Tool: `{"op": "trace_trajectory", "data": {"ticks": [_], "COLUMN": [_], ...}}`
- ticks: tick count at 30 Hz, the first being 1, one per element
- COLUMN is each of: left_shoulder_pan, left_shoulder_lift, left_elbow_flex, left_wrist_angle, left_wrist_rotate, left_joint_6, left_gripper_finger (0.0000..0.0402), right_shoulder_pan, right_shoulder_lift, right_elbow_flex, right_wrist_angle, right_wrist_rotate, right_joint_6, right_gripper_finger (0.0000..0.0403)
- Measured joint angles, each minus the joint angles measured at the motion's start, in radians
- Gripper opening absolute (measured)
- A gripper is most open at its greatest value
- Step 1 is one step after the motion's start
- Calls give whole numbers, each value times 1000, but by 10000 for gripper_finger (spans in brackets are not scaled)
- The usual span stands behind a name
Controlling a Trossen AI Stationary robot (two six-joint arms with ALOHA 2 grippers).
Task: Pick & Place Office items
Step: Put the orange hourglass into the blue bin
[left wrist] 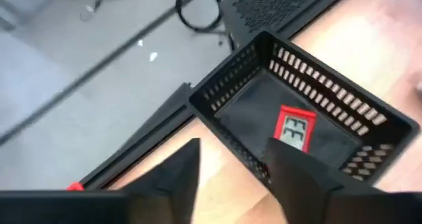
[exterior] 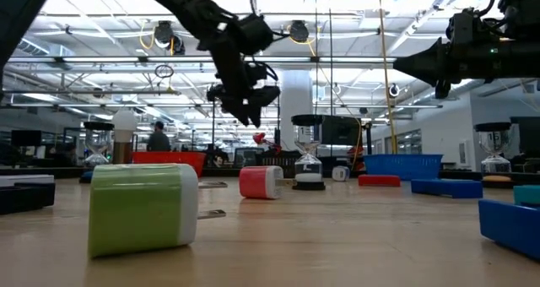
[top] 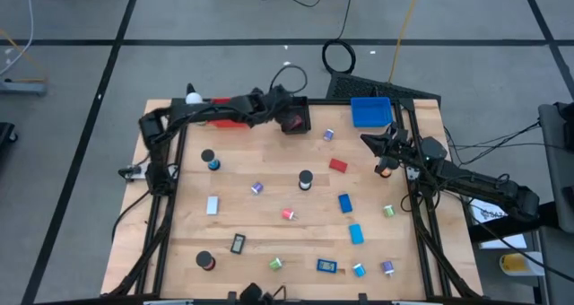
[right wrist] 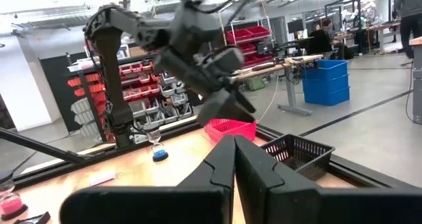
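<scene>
My left gripper [left wrist: 234,145] hovers open over the near edge of the black bin [left wrist: 330,99], with nothing between its fingers; in the high view it [top: 289,115] is at the table's far middle. A red-framed little display [left wrist: 295,128] lies flat on the bin's floor. Many small office items lie loose on the wooden table: a red block [top: 337,165], blue blocks [top: 344,203], a black-capped hourglass [top: 305,178], a purple-and-white plug charger, a black-framed rectangle [top: 238,243]. My right gripper [right wrist: 234,151] waits shut at the right edge [top: 369,140], clear of everything.
A red bin [top: 229,118] stands left of the black bin and a blue bin [top: 370,112] to its right, all along the far edge. A white ball on a tan base [top: 193,96] is at the far left corner. A green piece [exterior: 143,209] lies close to the near edge.
</scene>
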State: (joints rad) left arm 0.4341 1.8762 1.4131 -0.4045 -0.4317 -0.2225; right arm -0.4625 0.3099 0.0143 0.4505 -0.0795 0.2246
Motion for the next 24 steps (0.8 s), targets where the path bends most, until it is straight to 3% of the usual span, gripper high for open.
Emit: {"op": "trace_trajectory", "data": {"ticks": [7, 9, 14, 20, 24], "left_shoulder_pan": [-54, -74, -137, -213, -252], "left_shoulder_lift": [-250, -325, -504, -675, -723], "left_elbow_flex": [-432, -555, -807, -1015, -1142], "left_wrist_angle": [479, 610, 830, 919, 1090], "left_wrist_rotate": [178, 233, 310, 310, 311], "left_joint_6": [118, 148, 171, 160, 174], "left_gripper_finger": [28, 8, 25, 28, 16], "right_shoulder_pan": [0, 0, 0, 0, 0], "right_shoulder_lift": [0, 0, 0, 0, 0], "right_elbow_flex": [0, 0, 0, 0, 0], "right_wrist_angle": [-18, -16, -14, -14, -14], "right_wrist_rotate": [0, 0, 0, 0, 0], "right_joint_6": [0, -1, -8, -8, -8], "right_gripper_finger": [4, 4, 4, 4, 4]}}
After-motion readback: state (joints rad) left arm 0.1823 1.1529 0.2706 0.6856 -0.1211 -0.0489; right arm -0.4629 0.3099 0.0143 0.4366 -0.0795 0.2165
